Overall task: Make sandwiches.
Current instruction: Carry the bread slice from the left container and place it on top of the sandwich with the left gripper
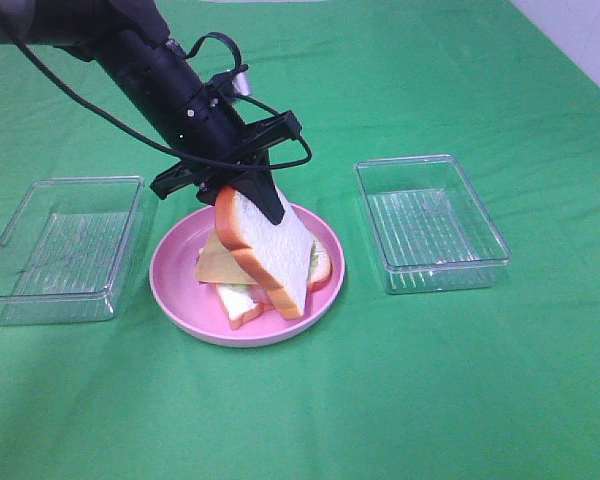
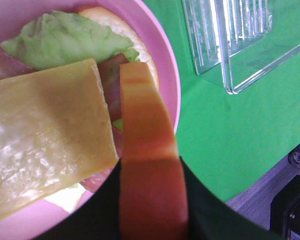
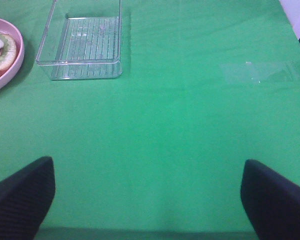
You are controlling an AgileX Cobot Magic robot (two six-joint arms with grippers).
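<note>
Bread slice (image 1: 270, 248) tilted over plate rim (image 1: 170, 285)

A round pink plate (image 1: 180, 300) lies under the hand; clear trays (image 1: 60, 245) (image 1: 430, 222) flank it on the green-clothed desk (image 1: 430, 400).

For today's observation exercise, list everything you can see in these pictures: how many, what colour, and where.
bread slice: one, white with orange-brown crust, held tilted over the plate
cheese square: one, yellow, on the stack
bacon strips: reddish-brown, under the cheese; number unclear
lettuce leaf: one, light green, on the stack
lower bread slices: white, at the bottom of the stack; number unclear
plate: one, pink, centre
clear trays: two, one left, one right of the plate
cloth: green, covering the table
left gripper: black, jaws shut on the bread slice
right gripper: black, jaws open over bare cloth
</note>
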